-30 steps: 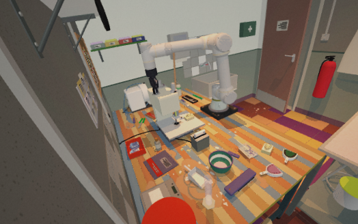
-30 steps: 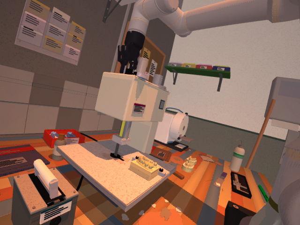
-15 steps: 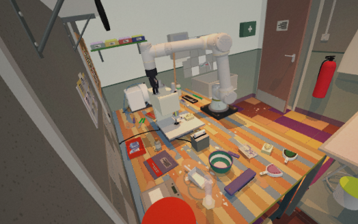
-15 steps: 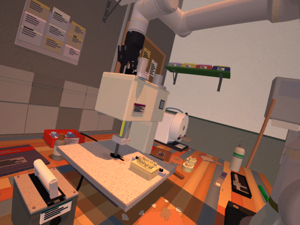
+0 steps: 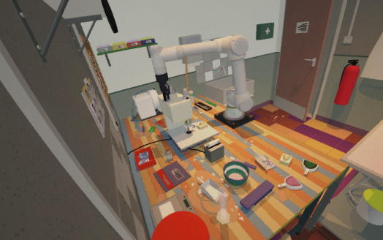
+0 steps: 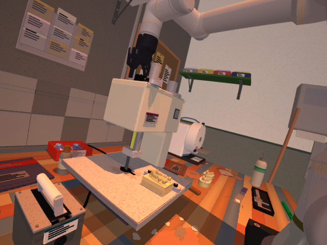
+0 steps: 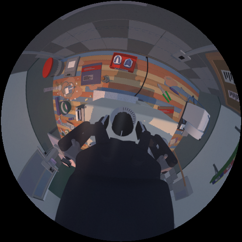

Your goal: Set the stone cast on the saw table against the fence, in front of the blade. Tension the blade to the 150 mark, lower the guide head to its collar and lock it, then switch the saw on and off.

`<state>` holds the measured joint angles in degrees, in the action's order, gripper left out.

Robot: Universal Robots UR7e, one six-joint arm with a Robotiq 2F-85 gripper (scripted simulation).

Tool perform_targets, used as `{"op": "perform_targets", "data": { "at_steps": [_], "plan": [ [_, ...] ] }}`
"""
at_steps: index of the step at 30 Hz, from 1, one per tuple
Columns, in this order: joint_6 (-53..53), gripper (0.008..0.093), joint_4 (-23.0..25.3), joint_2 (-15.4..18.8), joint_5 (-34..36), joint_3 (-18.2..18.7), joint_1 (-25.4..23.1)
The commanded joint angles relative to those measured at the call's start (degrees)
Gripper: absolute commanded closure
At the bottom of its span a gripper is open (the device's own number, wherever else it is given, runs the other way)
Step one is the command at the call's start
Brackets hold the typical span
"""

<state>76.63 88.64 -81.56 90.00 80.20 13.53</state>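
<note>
The black tension knob (image 7: 122, 124) on top of the saw housing (image 6: 141, 106) is largely hidden from the side cameras by my fingers; the wrist camera shows it on a white scaled dial, its white pointer toward me. The yellow stone cast (image 6: 158, 182) with teeth sits on the speckled saw table (image 6: 118, 182) against the fence at the table's right edge, in front of the blade slot. The guide head (image 6: 132, 152) hangs on its post above the table. My gripper (image 7: 122, 123) stands over the knob, straddling it, open and holding nothing.
Behind the saw stand a white round-faced machine (image 6: 188, 138) and a corkboard with notes. A grey box with a white handle (image 6: 47, 208) sits in front of the table. A red tray (image 6: 69, 149), bottles, a second cast (image 6: 206, 178) and tools lie around on the striped bench.
</note>
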Motion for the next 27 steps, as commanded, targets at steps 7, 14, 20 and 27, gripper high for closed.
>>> {"op": "perform_targets", "data": {
  "at_steps": [7,14,20,27],
  "plan": [
    [0.0,0.0334,-0.1,0.0,0.0,-0.1,0.0],
    [0.0,0.0334,-1.3,0.0,0.0,-1.4,0.0],
    [0.0,0.0334,-3.4,0.1,0.0,-3.7,0.0],
    [0.0,0.0334,-6.0,0.4,0.0,-6.5,0.0]
  ]
}}
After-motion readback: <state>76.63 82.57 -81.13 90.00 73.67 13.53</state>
